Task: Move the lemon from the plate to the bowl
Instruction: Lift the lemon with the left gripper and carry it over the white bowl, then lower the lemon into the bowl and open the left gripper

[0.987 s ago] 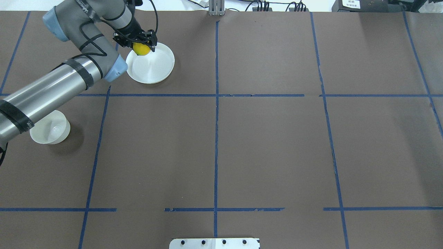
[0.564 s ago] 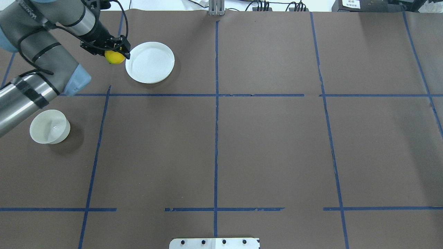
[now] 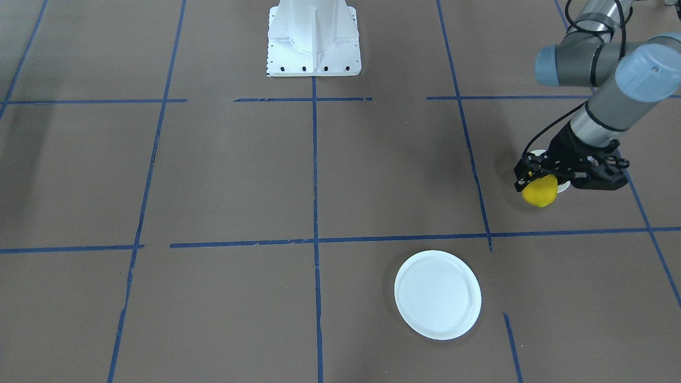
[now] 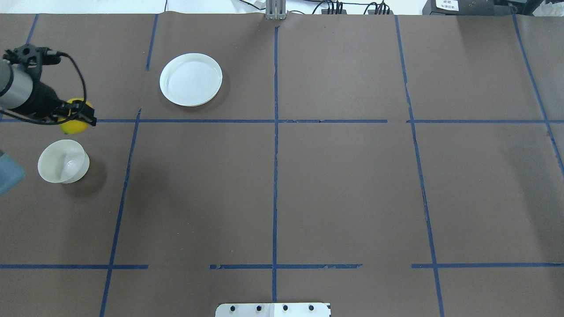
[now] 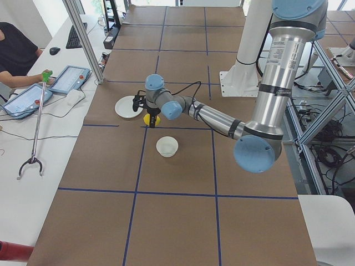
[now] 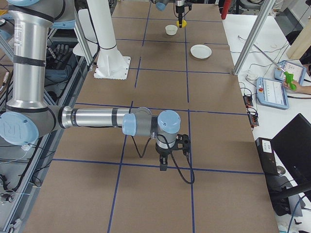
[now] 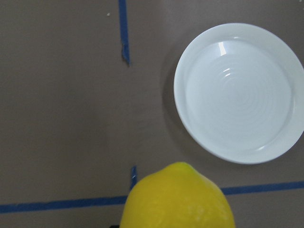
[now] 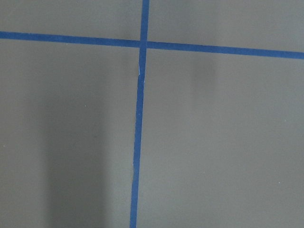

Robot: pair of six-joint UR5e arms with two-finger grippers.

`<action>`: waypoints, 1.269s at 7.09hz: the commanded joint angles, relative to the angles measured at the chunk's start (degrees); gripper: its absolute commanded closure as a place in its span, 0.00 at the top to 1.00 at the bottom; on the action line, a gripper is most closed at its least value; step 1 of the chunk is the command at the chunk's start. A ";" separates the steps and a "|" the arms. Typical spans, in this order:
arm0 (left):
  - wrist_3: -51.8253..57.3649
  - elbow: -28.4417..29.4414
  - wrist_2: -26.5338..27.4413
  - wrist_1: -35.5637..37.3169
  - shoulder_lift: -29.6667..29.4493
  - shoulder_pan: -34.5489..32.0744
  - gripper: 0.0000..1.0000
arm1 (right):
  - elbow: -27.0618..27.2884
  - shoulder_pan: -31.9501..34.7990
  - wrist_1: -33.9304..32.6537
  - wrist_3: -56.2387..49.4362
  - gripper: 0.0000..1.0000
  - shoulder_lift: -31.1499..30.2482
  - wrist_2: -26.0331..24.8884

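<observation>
Far left, the left gripper (image 4: 76,115) has its jaws clamped on the lemon (image 4: 71,127), up in the air just beside the bowl (image 4: 61,162) and apparently not over it. Further right, well apart, the plate (image 4: 191,79) sits on the brown surface (image 4: 343,185). The right gripper (image 6: 167,156) shows only from the side, so I cannot tell how its jaws stand.

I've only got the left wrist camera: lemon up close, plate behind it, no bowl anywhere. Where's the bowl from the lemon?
Observer: Overhead, the bowl sits closer to the robot than the lemon, which the left tool holds short of it.
Operator: Anything in the bowl?
Observer: No, the overhead view shows it empty.
Operator: Where's the right arm?
Observer: Only the right-side camera shows the right tool. It points down over the table, far from both dishes. I can't tell whether it's open or shut.
</observation>
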 commanded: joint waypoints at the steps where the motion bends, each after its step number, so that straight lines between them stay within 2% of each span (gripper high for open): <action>1: -0.56 -2.28 2.48 -9.44 11.40 1.63 0.00 | 0.00 0.00 0.00 0.00 1.00 0.00 0.02; 4: -2.05 0.55 4.50 -10.73 11.44 4.45 0.00 | 0.00 0.00 0.00 0.00 1.00 0.00 0.02; 5: -1.80 0.64 4.42 -10.82 11.01 4.46 0.11 | 0.00 0.00 0.00 0.00 1.00 0.00 0.02; 6: -1.79 0.64 3.99 -10.91 10.65 4.55 0.90 | 0.00 0.00 0.00 0.00 1.00 0.00 0.02; 7: -1.62 0.72 3.81 -10.91 10.48 4.55 1.00 | 0.00 0.00 0.00 0.00 1.00 0.00 0.02; 9: -1.62 0.64 3.63 -10.82 9.86 4.55 1.00 | 0.00 0.00 0.00 0.00 1.00 0.00 0.02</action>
